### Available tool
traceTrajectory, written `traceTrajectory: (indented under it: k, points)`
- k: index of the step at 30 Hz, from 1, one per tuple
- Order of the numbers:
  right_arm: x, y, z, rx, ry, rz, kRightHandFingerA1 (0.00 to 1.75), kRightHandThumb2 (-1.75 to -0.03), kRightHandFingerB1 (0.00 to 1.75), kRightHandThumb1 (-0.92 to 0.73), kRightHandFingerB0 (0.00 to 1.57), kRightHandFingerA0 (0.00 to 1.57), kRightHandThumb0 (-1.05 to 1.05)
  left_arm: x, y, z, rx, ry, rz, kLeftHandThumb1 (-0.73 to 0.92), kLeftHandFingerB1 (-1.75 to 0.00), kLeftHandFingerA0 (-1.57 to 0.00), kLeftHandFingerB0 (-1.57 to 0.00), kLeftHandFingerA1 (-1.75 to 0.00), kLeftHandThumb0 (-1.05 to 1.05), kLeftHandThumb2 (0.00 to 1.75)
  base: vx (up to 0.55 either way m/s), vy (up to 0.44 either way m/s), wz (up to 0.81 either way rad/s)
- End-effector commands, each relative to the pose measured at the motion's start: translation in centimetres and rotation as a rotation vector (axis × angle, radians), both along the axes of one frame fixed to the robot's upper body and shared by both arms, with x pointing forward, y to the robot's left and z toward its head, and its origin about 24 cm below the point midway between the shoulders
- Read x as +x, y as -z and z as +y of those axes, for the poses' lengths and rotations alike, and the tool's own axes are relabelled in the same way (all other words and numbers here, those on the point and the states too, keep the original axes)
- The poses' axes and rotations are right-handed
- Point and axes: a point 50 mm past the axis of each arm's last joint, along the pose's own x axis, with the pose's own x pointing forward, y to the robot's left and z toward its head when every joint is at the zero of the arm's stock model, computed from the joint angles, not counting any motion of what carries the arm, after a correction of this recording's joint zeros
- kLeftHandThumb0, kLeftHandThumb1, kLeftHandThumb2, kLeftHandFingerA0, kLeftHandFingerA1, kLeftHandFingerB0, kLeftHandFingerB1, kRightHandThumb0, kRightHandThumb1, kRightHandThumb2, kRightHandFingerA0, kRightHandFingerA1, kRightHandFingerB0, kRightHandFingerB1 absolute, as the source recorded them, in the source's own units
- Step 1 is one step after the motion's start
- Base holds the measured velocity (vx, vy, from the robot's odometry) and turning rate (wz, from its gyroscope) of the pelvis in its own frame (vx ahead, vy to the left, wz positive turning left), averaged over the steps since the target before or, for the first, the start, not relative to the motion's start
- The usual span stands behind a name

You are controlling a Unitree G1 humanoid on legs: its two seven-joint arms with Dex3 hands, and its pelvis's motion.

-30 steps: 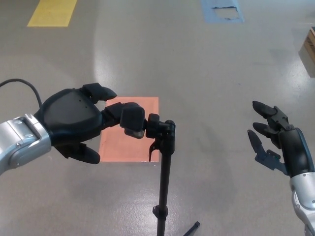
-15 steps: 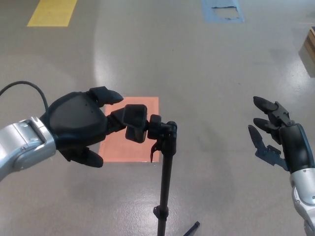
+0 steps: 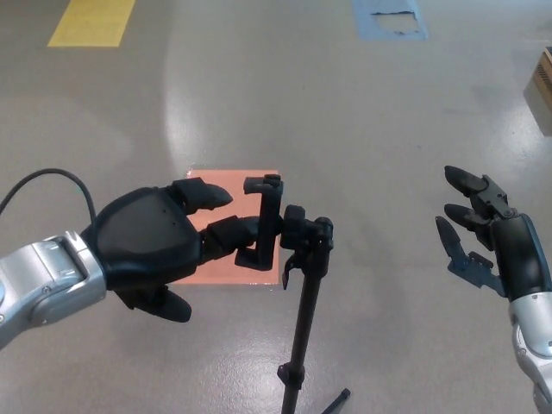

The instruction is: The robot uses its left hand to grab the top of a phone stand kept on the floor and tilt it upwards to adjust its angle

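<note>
Gripping phone stand point(image 3: 297, 285) top, seemingly upright: left hand point(image 3: 159, 246); right hand point(image 3: 487, 233) splayed, empty

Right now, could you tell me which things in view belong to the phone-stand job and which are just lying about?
Part of the job:
- phone stand, its clamp head now near upright
- left hand, fingers on the clamp head

Just there:
- right hand, open, holding nothing
- orange floor patch
- yellow floor patch
- blue floor patch
- wooden object at the right edge
</note>
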Motion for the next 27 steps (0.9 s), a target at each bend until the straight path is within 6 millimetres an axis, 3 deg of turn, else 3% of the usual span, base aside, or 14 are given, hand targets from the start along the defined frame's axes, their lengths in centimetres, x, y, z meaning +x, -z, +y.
traceTrajectory:
  k: [1, 6, 7, 8, 11, 12, 13, 14, 21, 22, 23, 24, 26, 27]
  points:
    - [-0.1, 0.0, -0.7, 0.005, 0.020, 0.002, 0.35, -0.65, 0.30, -0.83, 0.20, 0.31, -0.66, -0.2, 0.3, 0.8, 0.024, -0.019, 0.022, 0.53, -0.18, -0.11, -0.02, -0.36, -0.81, 0.89, 0.00, 0.000, 0.00]
    - [-0.2, 0.1, -0.6, 0.000, 0.016, 0.001, 0.35, -0.65, 0.30, -0.83, 0.20, 0.31, -0.66, 0.2, 0.1, 1.3, 0.025, -0.043, 0.028, 0.53, -0.18, -0.11, -0.02, -0.37, -0.81, 0.89, 0.00, 0.000, 0.00]
    - [-0.2, 0.1, -0.6, -0.005, 0.016, 0.001, 0.44, -0.89, 0.41, -0.70, 0.18, 0.24, -0.70, 0.7, -0.1, 1.6, 0.056, -0.080, 0.025, 0.56, -0.15, -0.09, 0.00, -0.29, -0.82, 0.94, 0.00, 0.000, 0.00]
    - [-0.2, 0.1, -0.6, -0.007, 0.017, 0.002, 0.35, -0.65, 0.30, -0.83, 0.20, 0.31, -0.65, 1.1, -0.3, 2.0, 0.063, -0.115, 0.029, 0.56, -0.15, -0.07, 0.00, -0.29, -0.81, 0.94, 0.00, 0.000, 0.00]
    - [-0.3, 0.3, -0.5, 0.001, 0.016, 0.008, 0.35, -0.65, 0.30, -0.83, 0.20, 0.31, -0.66, 2.3, -0.6, 3.1, 0.017, -0.212, 0.044, 0.57, -0.15, -0.12, 0.00, -0.37, -0.84, 0.97, 0.00, 0.000, 0.00]
    - [-0.3, 0.3, -0.5, 0.004, 0.015, 0.008, 0.36, -0.65, 0.30, -0.83, 0.21, 0.31, -0.65, 3.0, -0.7, 3.9, -0.009, -0.267, 0.053, 0.63, -0.14, -0.13, -0.01, -0.27, -0.91, 0.71, 0.00, 0.000, 0.00]
    - [-0.3, 0.3, -0.5, 0.005, 0.014, 0.006, 0.36, -0.65, 0.30, -0.83, 0.21, 0.31, -0.65, 3.8, -0.8, 4.7, -0.037, -0.327, 0.065, 0.63, -0.14, -0.13, -0.01, -0.27, -0.91, 0.71, 0.00, 0.000, 0.00]
    - [-0.4, 0.3, -0.5, 0.007, 0.012, 0.004, 0.36, -0.65, 0.30, -0.83, 0.21, 0.31, -0.65, 4.1, -1.0, 5.1, -0.037, -0.364, 0.073, 0.59, -0.14, -0.08, 0.00, -0.26, -0.85, 0.98, 0.00, 0.000, 0.00]
    - [-0.4, 0.3, -0.6, -0.001, 0.015, 0.001, 0.35, -0.65, 0.30, -0.83, 0.21, 0.32, -0.66, 6.6, -3.2, 8.4, -0.167, -0.613, 0.090, 0.59, -0.13, -0.17, 0.00, -0.41, -0.84, 0.96, 0.00, 0.000, 0.00]
    - [-0.4, 0.3, -0.5, -0.001, 0.010, 0.006, 0.43, -0.90, 0.40, -0.71, 0.17, 0.24, -0.70, 6.8, -3.7, 9.0, -0.206, -0.652, 0.098, 0.71, -0.16, -0.18, 0.00, -0.29, -0.82, 0.63, 0.00, 0.000, 0.00]
    - [-0.4, 0.3, -0.5, 0.000, 0.009, 0.008, 0.43, -0.90, 0.40, -0.71, 0.17, 0.24, -0.70, 6.9, -3.9, 9.2, -0.217, -0.663, 0.101, 0.71, -0.16, -0.18, 0.00, -0.29, -0.82, 0.63, 0.00, 0.000, 0.00]
    - [-0.4, 0.3, -0.5, 0.001, 0.009, 0.008, 0.35, -0.65, 0.29, -0.84, 0.20, 0.31, -0.65, 6.9, -4.2, 9.5, -0.230, -0.677, 0.095, 0.72, -0.15, -0.21, 0.00, -0.30, -0.79, 0.61, 0.00, 0.000, 0.00]
    - [-0.5, 0.4, -0.5, 0.002, 0.012, 0.005, 0.35, -0.65, 0.29, -0.83, 0.20, 0.32, -0.65, 7.0, -4.6, 10.2, -0.234, -0.704, 0.078, 0.74, -0.16, -0.22, 0.00, -0.29, -0.81, 0.61, 0.00, 0.000, 0.00]
    - [-0.5, 0.4, -0.5, 0.002, 0.012, 0.007, 0.35, -0.65, 0.29, -0.84, 0.20, 0.31, -0.66, 7.0, -4.7, 10.5, -0.229, -0.723, 0.075, 0.58, -0.15, -0.12, 0.00, -0.42, -0.80, 0.93, 0.00, 0.000, 0.00]
